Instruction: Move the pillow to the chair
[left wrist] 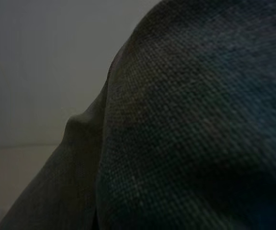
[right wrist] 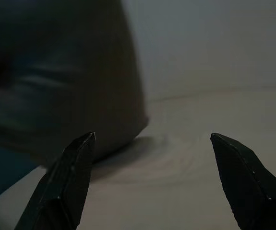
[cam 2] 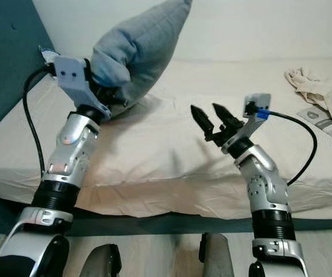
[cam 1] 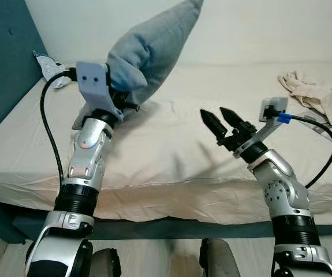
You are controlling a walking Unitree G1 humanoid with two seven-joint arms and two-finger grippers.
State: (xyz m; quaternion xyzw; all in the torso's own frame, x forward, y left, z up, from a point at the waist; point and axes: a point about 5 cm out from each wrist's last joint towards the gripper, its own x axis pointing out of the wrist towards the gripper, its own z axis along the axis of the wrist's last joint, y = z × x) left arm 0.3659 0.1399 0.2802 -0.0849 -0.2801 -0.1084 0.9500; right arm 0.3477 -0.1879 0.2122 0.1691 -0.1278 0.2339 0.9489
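Note:
A blue-grey pillow (cam 1: 148,46) stands up on end over the left part of the bed, its top corner raised against the wall. My left gripper (cam 1: 122,99) is shut on its lower corner, and the fabric hides the fingers. The pillow's weave (left wrist: 200,120) sits right up against the left wrist camera. My right gripper (cam 1: 213,112) hovers open over the middle of the bed, to the right of the pillow and apart from it, with nothing between its fingers. In the right wrist view the pillow (right wrist: 56,96) is ahead, beyond the open gripper (right wrist: 152,136).
The bed (cam 1: 171,150) has a cream sheet and its front edge is close before me. A teal headboard (cam 1: 1,63) runs along the left. A crumpled cream cloth (cam 1: 316,95) and a flat packet (cam 2: 327,118) lie at the right. A white crumpled item (cam 1: 47,66) sits by the headboard.

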